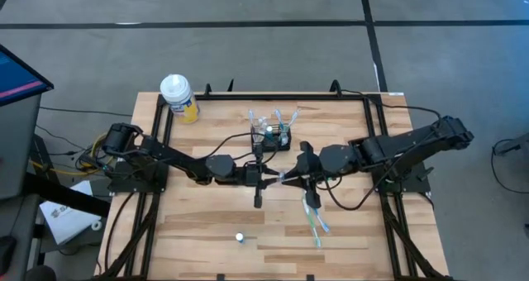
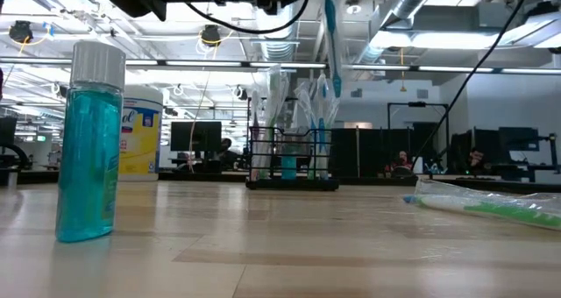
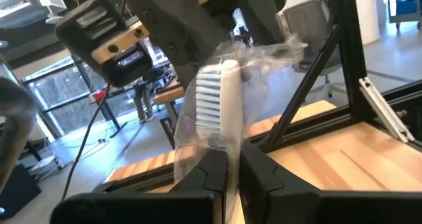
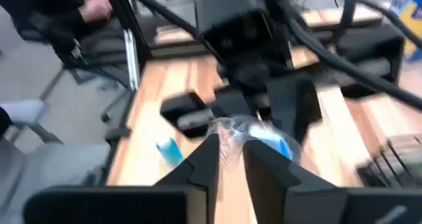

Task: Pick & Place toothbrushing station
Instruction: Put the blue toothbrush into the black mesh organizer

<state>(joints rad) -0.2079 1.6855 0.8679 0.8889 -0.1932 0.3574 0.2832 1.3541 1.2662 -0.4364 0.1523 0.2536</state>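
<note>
The toothbrushing station (image 1: pixel 274 135), a small black wire-mesh holder with wrapped brushes standing in it, rests on the far middle of the wooden table and also shows in the low view (image 2: pixel 292 162). Above mid-table, a white-headed toothbrush in clear wrap (image 3: pixel 217 99) is held between both arms. My left gripper (image 1: pixel 269 178) is shut on it. My right gripper (image 1: pixel 291 176) faces it from the right, its fingers a little apart (image 4: pixel 231 161) around the wrap's crinkled end (image 4: pixel 237 130). The brush's teal handle (image 2: pixel 330 22) hangs down. My left gripper pinches the wrapped toothbrush just below its bristled head (image 3: pixel 232 159) between its two fingers. The fingers come level from the table's left and lie across the brush. The brush stands nearly upright, head up, lifted clear of the table. My right gripper: the wrap's end lies between its fingers, but whether they touch it I cannot tell.
Two wrapped toothbrushes (image 1: pixel 314 219) lie on the near right of the table. A small teal bottle with a silver cap (image 1: pixel 239 237) stands near the front edge. A white-capped yellow bottle (image 1: pixel 178 97) stands at the far left corner.
</note>
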